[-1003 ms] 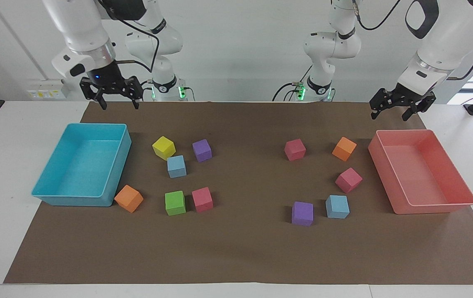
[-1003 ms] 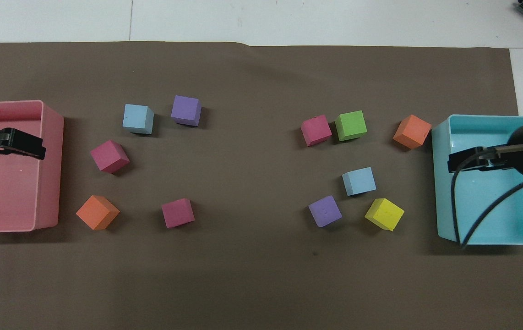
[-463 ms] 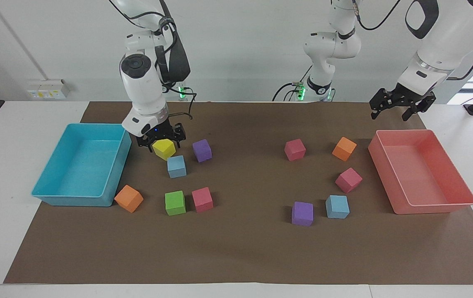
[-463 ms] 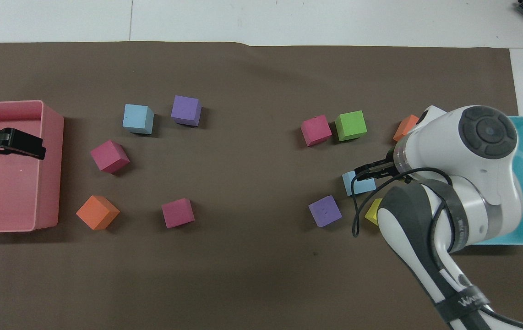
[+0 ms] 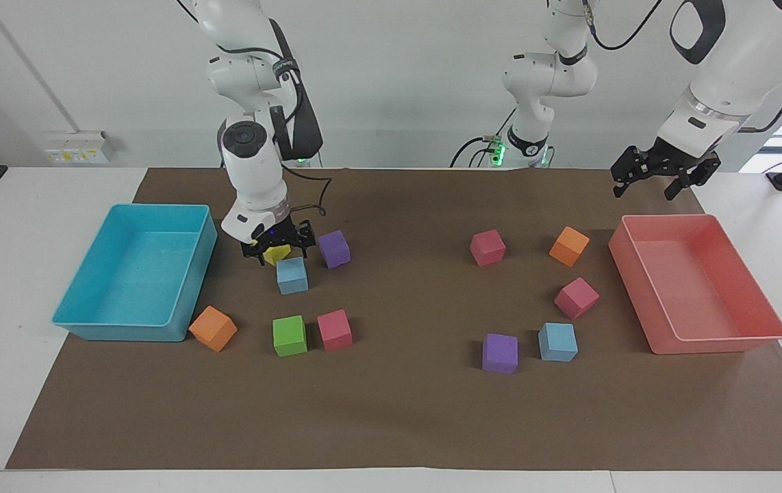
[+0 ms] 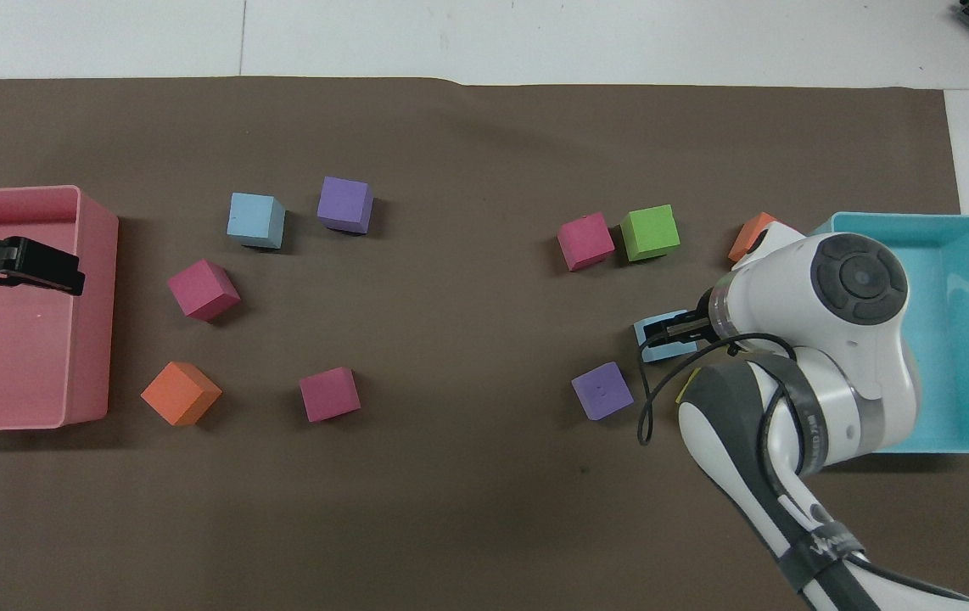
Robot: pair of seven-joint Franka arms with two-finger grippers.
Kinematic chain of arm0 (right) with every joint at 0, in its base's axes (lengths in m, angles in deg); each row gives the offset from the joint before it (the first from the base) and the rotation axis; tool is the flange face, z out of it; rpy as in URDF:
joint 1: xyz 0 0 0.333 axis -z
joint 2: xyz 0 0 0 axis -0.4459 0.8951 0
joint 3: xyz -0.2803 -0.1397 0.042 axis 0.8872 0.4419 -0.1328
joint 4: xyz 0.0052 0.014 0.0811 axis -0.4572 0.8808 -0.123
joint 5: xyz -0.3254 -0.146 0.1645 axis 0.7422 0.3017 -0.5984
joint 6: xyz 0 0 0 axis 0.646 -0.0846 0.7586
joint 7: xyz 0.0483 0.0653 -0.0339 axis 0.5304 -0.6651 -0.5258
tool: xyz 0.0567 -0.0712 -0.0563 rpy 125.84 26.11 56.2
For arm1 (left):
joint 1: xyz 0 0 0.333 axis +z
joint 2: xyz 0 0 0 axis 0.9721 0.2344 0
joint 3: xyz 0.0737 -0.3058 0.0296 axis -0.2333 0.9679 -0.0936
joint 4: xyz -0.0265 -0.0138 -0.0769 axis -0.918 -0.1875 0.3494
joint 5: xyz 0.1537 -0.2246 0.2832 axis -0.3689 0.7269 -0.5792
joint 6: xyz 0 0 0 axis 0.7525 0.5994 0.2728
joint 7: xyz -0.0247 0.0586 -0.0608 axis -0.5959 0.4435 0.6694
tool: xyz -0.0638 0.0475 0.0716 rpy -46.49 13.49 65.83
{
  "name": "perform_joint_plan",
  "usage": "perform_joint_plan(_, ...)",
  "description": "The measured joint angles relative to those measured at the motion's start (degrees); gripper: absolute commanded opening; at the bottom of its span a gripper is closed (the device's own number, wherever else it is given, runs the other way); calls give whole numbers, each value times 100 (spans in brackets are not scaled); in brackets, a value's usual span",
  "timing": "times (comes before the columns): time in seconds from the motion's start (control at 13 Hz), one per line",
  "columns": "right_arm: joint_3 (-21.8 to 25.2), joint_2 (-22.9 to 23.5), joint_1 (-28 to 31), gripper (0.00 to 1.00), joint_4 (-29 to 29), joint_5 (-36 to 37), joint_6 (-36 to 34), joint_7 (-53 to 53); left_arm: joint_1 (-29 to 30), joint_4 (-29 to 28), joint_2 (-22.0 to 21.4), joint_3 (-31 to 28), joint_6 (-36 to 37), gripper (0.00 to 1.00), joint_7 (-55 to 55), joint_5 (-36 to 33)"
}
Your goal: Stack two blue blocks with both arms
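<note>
The right gripper point(image 5: 274, 248) hangs low over the yellow cube point(image 5: 276, 255) and the near edge of one blue block point(image 5: 292, 275), at the right arm's end of the table. Its fingers are spread wide with nothing between them, and it holds nothing. From overhead the gripper point(image 6: 673, 333) covers part of that blue block point(image 6: 651, 331), though the facing view shows it above the block, not gripping it.

This block sits flat on the brown mat point(image 5: 405, 411), just farther from the robots than the yellow cube and beside a purple cube point(image 5: 333, 248). A cube has no long axis; its sides run nearly square to the mat's edges, turned only slightly. A green cube point(image 5: 289, 335) and a pink cube point(image 5: 334, 330) lie farther out, with an orange cube point(image 5: 213, 328) touching the turquoise bin point(image 5: 90, 322).

The other blue block point(image 5: 558, 342) rests flat toward the left arm's end, just beside a second purple cube point(image 5: 500, 353) — its faces also close to square with the mat. The two blue blocks are well apart, neither stacked.

The left gripper point(image 5: 665, 179) waits in the air over the near rim of the pink bin point(image 5: 720, 342), fingers parted and empty.
</note>
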Motion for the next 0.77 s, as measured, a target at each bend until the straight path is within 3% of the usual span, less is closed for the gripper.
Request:
perform_joint_plan(0.39,17,300,1,100,478,-14,787,-305,0,0,0,0,0,100,0,0)
perform_joint_plan(0.69,17,312,-6,100,711,-14,876,-428,0,0,0,0,0,100,0,0)
perform_joint_plan(0.77,17,312,-6,69,720,-14,876,-443,0,0,0,0,0,100,0,0)
